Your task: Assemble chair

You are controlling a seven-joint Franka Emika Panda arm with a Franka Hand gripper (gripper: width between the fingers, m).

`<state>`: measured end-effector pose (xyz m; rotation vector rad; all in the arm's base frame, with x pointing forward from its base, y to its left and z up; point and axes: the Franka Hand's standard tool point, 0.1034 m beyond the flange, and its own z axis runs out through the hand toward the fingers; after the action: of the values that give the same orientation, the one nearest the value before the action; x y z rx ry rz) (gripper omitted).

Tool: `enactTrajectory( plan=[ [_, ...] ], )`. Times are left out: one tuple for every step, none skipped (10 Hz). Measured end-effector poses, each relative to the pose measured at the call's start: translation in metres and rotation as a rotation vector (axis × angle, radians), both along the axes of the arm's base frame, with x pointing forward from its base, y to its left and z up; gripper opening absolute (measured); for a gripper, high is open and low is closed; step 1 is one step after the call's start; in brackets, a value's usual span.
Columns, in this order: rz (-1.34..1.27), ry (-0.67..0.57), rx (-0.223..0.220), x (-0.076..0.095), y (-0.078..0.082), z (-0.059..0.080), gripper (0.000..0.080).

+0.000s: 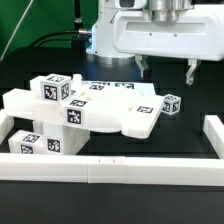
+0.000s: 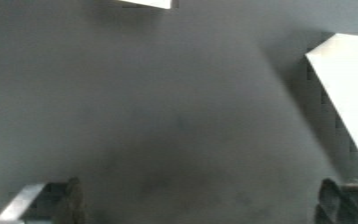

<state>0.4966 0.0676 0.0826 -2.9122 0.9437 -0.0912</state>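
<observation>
Gripper (image 1: 167,70) spread wide, nothing between its jaws, hanging above the bench toward the far edge. Nearest you, the border rail (image 1: 120,166) runs along the front edge. Behind it, the chair (image 1: 70,112) parts sit clustered: tagged blocks stacked at the exterior view's left, a flat panel reaching toward the middle. A loose cube (image 1: 173,103) sits just beyond, near the gripper. Risk, as you'd judge it: descending off-centre could nudge the cube or clip the panel edge.
</observation>
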Motion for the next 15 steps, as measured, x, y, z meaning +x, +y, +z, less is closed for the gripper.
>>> enactTrajectory(
  plan=[
    [0.006,-0.002,0.0,0.002,0.0,0.002,0.0649],
    [0.006,-0.004,0.0,0.003,0.0,0.002,0.0649],
    [0.006,-0.003,-0.001,0.003,0.0,0.001,0.0649],
    [0.006,-0.002,-0.001,0.003,0.0,0.001,0.0649],
    [-0.009,0.0,0.001,0.001,0.0,0.0,0.0649],
    [-0.102,0.024,0.008,-0.012,0.006,-0.004,0.0649],
    [-0.132,0.036,0.013,-0.027,0.012,-0.01,0.0649],
    [-0.148,0.032,0.003,-0.037,0.02,-0.018,0.0649],
    [-0.148,0.018,-0.012,-0.046,0.028,-0.027,0.0649],
    [-0.14,0.017,-0.029,-0.052,0.033,-0.036,0.0649],
    [-0.132,0.009,-0.045,-0.055,0.033,-0.044,0.0649],
    [-0.126,0.012,-0.055,-0.058,0.032,-0.05,0.0649],
    [-0.124,0.009,-0.062,-0.058,0.03,-0.054,0.0649],
    [-0.12,0.01,-0.068,-0.059,0.028,-0.057,0.0649],
    [-0.113,0.012,-0.074,-0.06,0.025,-0.06,0.0649]
  ],
)
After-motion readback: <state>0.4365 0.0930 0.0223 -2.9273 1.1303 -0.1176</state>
